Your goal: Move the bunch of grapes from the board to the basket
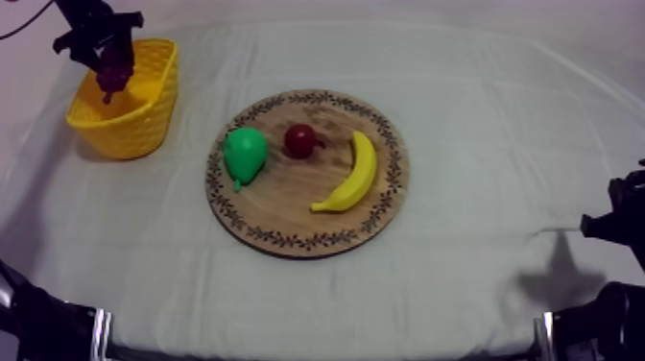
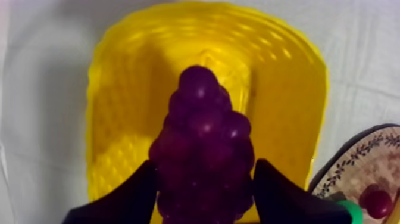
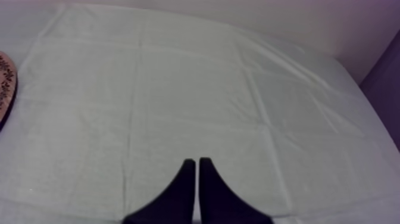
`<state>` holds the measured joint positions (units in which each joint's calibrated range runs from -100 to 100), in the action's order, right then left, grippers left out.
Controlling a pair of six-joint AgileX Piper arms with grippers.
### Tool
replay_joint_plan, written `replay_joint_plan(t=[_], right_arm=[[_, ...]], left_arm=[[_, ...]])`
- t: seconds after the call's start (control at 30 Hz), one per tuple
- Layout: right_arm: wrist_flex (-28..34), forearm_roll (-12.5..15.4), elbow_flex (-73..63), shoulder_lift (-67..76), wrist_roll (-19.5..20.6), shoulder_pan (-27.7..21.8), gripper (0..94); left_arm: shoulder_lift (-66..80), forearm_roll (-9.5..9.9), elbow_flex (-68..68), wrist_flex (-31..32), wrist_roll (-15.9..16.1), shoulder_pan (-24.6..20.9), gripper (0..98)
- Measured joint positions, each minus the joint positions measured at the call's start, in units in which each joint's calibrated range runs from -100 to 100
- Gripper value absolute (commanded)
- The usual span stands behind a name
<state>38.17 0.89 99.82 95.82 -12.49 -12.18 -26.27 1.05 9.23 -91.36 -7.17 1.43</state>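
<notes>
Now, far left: pinching the bunch of grapes (image 2: 202, 137) in the left claw (image 2: 204, 176), one black finger (image 2: 134, 196) pressed on each side of it. Holding it up over the open mouth of the yellow basket (image 2: 286, 89), with the purple tip pointing down into the yellow inside. Cannot tell if touching the basket or hanging free. Seen from above too: left claw (image 1: 107, 69) at the far left corner of the table, right over the basket (image 1: 134, 120), dark grapes (image 1: 112, 84) tucked under it. Under all that, the grey-white cloth (image 1: 480, 115).

Next, moving right to the middle of the table: round wooden board (image 1: 288, 216) with a leafy pattern on its rim, near the basket but apart from it. Lying on the board, left to right: a green pear (image 1: 245, 154), a small red fruit (image 1: 300, 140), a yellow banana (image 1: 355, 178). Pear and red fruit close together, not touching; banana curved along the right side of the board.

Last, far right: right claw (image 3: 197, 164) pressed together into a thin wedge, pinching nothing. Hanging low over bare cloth, well apart from the board, with just a bit of the board's rim off to one side.
</notes>
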Motion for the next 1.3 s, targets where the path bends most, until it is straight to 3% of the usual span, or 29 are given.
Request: replay_joint_plan(t=[0.3, 0.57, 0.77, 0.93, 1.3], right_arm=[[0.0, 0.0, 0.0, 0.0, 0.0, 0.0, 0.3], [0.0, 0.0, 0.0, 0.0, 0.0, 0.0, 0.3], [0.0, 0.0, 0.0, 0.0, 0.0, 0.0, 0.3], [0.0, 0.0, 0.0, 0.0, 0.0, 0.0, 0.3], [0.0, 0.0, 0.0, 0.0, 0.0, 0.0, 0.3]], left_arm=[[-5.0, -0.09, -1.4, 2.7, -0.1, 0.1, 53.5], [-7.0, -0.44, -1.9, 4.3, -0.1, 0.1, 85.2], [-6.3, -0.69, -2.2, 4.9, -0.1, 0.1, 93.7], [-3.0, -1.05, -4.5, 5.8, -0.4, 0.1, 89.4], [12.7, -1.05, -14.4, 8.1, -1.2, 0.9, 53.5]])
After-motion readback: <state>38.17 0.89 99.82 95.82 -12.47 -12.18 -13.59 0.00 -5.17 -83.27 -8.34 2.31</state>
